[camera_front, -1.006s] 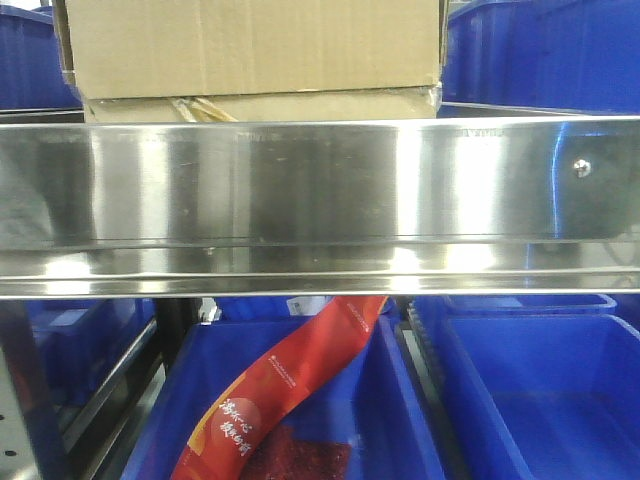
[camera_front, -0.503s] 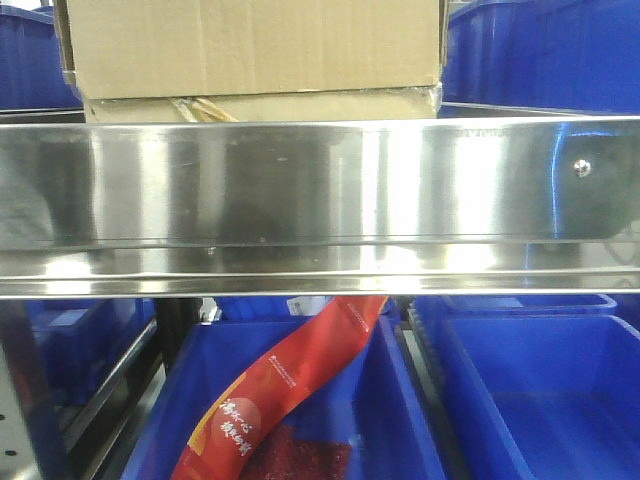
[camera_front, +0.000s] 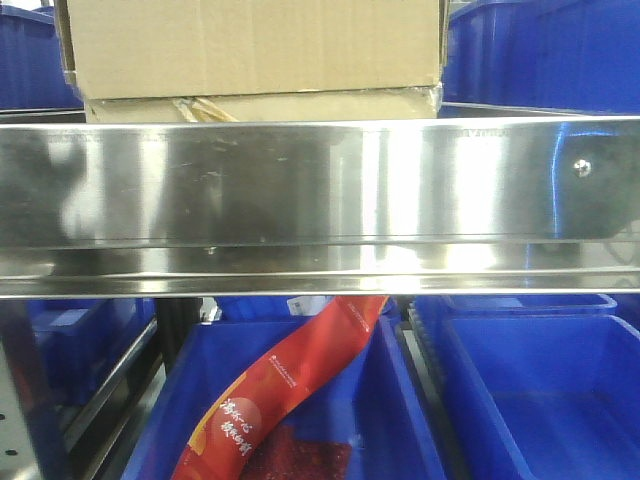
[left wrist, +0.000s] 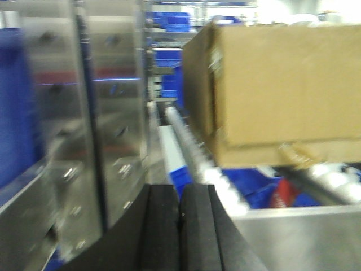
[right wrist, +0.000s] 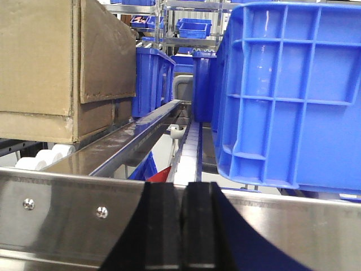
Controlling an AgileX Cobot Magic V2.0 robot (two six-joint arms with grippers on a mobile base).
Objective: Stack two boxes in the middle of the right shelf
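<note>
Nothing among the boxes has shifted since a second ago; only reflections on the shelf lip [camera_front: 320, 190] differ. Tall box [camera_front: 255, 45] sits squarely atop the flat box [camera_front: 260, 106], both long axes running left to right along the shelf. Left claw [left wrist: 179, 226] and right claw [right wrist: 181, 226] are both closed, fingers pressed together, holding nothing, near the lip.

Blue plastic bins [camera_front: 540, 400] fill the lower rack level. More blue bins [right wrist: 194, 25] line distant shelving under bright light.
</note>
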